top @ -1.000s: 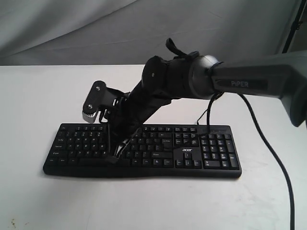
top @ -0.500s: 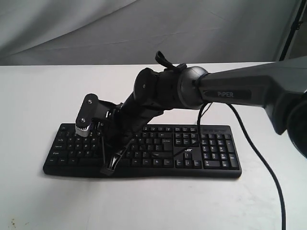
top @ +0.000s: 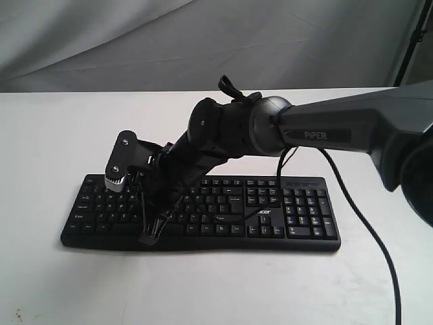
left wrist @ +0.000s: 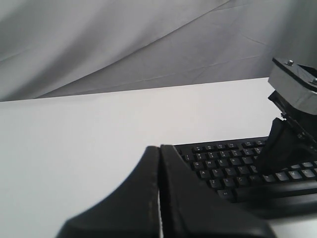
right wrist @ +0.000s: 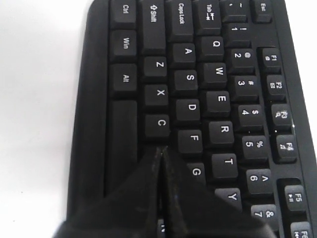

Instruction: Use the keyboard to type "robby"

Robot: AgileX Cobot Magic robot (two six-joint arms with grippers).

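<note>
The black keyboard (top: pixel 298 217) with a white "acer" logo lies across the white table. My right gripper (top: pixel 148 236) reaches over from the right, shut and tilted steeply down over the keyboard's left half near its front edge. In the right wrist view the keyboard (right wrist: pixel 198 74) fills most of the frame. There the right gripper (right wrist: pixel 161 148) ends just past the C key, beside F and G, with nothing between its fingers. Whether it touches a key is unclear. My left gripper (left wrist: pixel 159 147) is shut and empty, off the keyboard (left wrist: pixel 223 168) at its left end, and does not show in the exterior view.
A black cable (top: pixel 369 223) hangs from the right arm over the table at the right. A thin cable (top: pixel 287 161) runs behind the keyboard's back edge. Grey cloth (top: pixel 135 40) hangs behind the table. The right arm's wrist block (left wrist: pixel 294 89) stands above the keys.
The right arm has swung left and lower. Its shut tip moved from the middle letter rows toward the keyboard's front left, and has barely moved in the last half second.
</note>
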